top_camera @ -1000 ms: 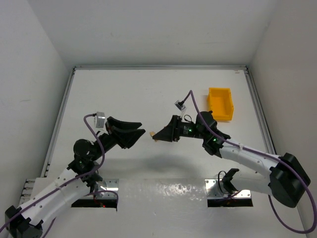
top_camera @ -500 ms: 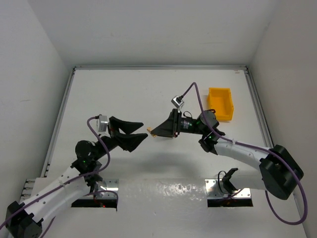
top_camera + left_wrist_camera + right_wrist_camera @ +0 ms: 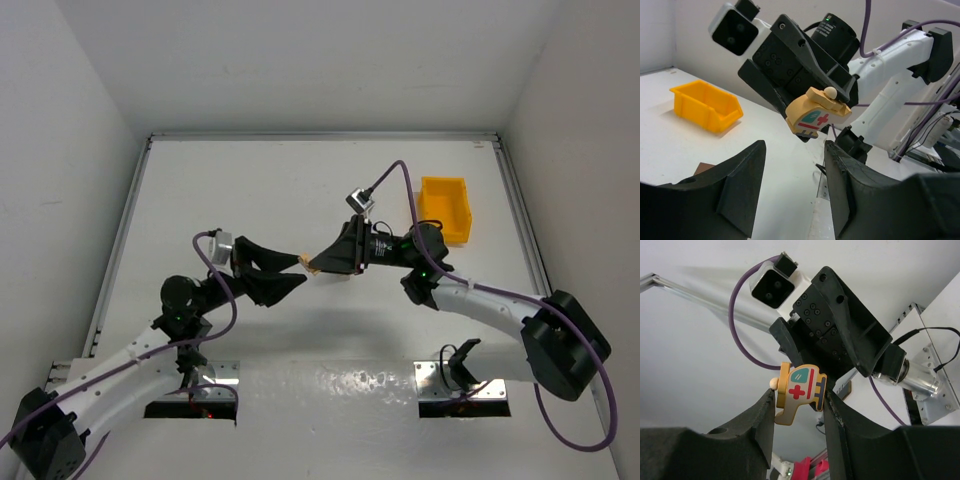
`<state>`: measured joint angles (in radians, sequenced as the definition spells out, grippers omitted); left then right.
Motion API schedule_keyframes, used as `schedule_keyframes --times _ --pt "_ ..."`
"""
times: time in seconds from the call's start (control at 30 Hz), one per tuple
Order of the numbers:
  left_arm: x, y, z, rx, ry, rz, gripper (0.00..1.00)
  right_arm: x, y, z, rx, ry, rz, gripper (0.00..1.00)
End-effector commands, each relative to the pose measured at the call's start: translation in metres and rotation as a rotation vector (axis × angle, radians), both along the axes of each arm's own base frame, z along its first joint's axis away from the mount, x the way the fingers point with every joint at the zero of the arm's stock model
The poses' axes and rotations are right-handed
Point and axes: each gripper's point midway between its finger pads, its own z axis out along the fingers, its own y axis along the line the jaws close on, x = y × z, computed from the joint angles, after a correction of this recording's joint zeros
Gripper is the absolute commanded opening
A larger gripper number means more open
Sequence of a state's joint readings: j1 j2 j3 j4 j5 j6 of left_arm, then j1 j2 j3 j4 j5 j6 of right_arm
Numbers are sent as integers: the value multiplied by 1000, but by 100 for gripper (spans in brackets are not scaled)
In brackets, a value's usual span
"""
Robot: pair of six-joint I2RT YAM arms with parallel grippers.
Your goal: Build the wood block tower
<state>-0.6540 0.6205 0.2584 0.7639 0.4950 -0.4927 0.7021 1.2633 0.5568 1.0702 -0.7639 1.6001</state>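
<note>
Overhead, right gripper (image 3: 311, 267) nearly hides its painted block (image 3: 815, 112)

A pale tan wooden block (image 3: 815, 112) is hanging in the air, off the table (image 3: 250, 190), well to the left of the yellow bin (image 3: 445, 208). The right gripper (image 3: 800, 395) is pinching it by its sides. It is showing a red cross, a teal window, dark stripes and a small round knob. A reddish-brown block (image 3: 702, 168) is lying on the table, below the bin in the left wrist view and mostly hidden.
</note>
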Motion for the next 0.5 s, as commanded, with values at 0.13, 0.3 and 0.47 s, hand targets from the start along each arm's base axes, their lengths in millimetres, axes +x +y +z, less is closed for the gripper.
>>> schedule_keyframes --times 0.13,0.3,0.47 --pt "-19 0 24 -38 -97 -65 46 -6 -4 5 39 -27 27 26" --pt "-21 1 28 -43 -114 -68 41 -9 -7 -7 37 8 34 26" --pt "-22 -5 30 -37 -122 -99 31 -9 -6 -10 38 16 38 26"
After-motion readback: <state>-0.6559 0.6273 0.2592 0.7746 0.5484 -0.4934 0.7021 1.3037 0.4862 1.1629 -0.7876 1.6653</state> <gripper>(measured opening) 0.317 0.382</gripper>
